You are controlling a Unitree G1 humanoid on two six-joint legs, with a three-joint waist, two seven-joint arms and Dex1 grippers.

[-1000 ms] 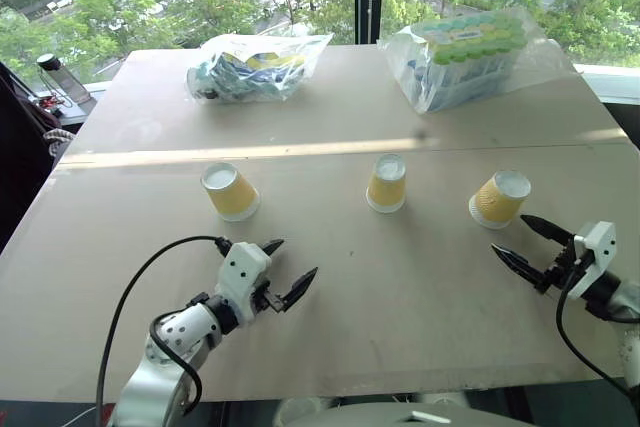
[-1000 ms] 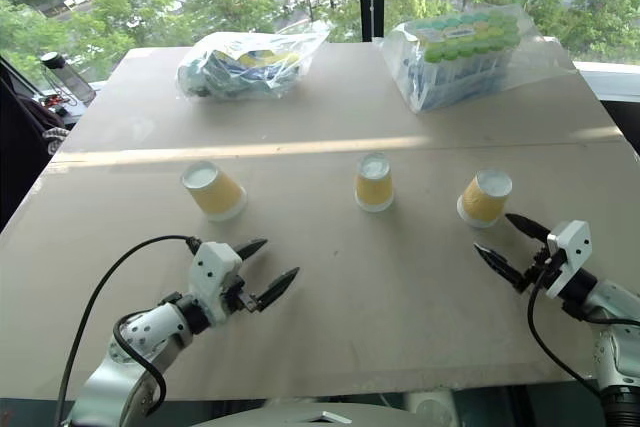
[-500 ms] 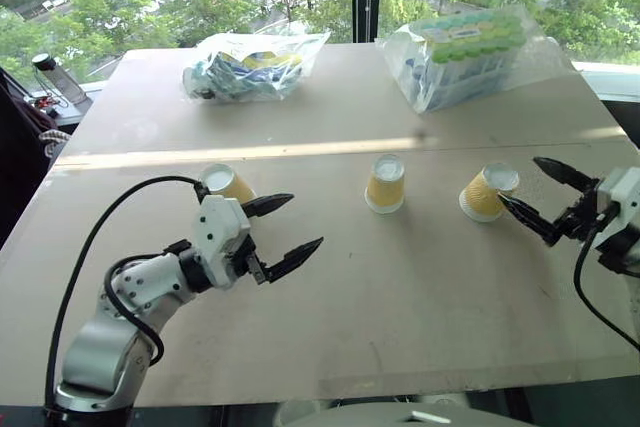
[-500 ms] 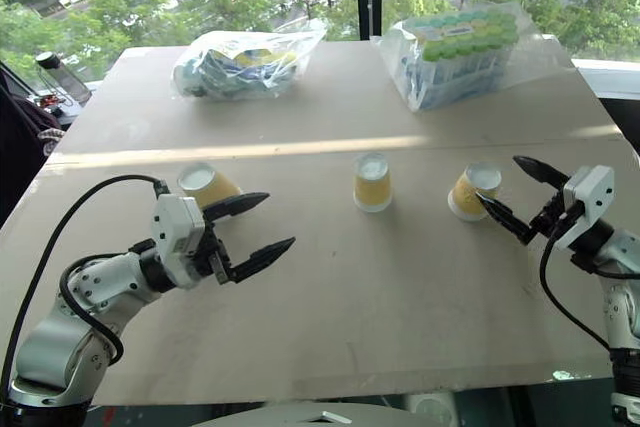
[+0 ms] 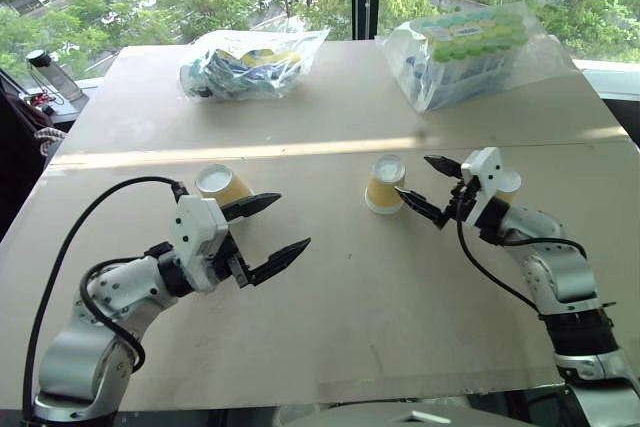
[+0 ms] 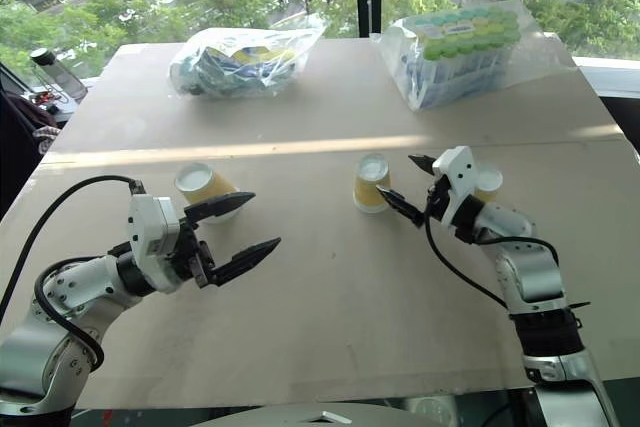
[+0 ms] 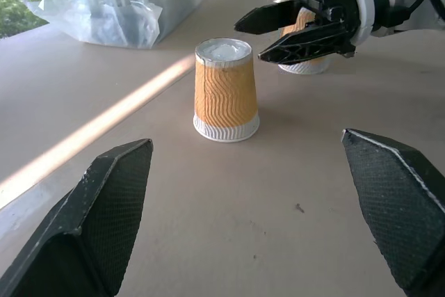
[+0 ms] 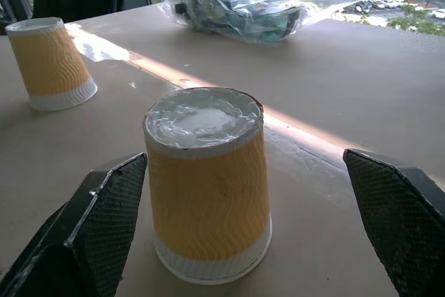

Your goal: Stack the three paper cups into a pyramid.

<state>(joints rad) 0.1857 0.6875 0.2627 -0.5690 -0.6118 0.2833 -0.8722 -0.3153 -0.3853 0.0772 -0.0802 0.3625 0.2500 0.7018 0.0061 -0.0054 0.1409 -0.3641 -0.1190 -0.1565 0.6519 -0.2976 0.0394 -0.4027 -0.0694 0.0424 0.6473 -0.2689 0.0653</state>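
Paper cups, three in number, stand upside down in a row across the middle of the worktop (image 5: 330,347), well apart from one another: the left cup (image 5: 222,185), the middle cup (image 5: 385,184) and the right cup (image 5: 505,187), the last largely hidden behind the right arm. No stacking is yet done.

The right gripper (image 5: 428,191) hovers just beside the middle cup, on its right, fingers wide and empty; the right wrist view shows that cup (image 8: 206,182) standing between the fingers. The left gripper (image 5: 266,235) hangs near the left cup, fingers likewise wide, holding nothing.

Step in hand, as judged: grasp the middle cup. To do it well, the fingers should straddle the ribbed wall about mid-height, square to the cup, and close gently, since thin paper will crush or the cup will tip if one finger lands first.

Clearances: open worktop lies in front of the row, ample for building the base pair. Two clear plastic bags (image 5: 250,65) (image 5: 470,52) of other things sit well back, out of the working path. The worktop's near edge is well apart from the cups. The right cup sits close behind the right wrist; a careless withdrawal could knock it.
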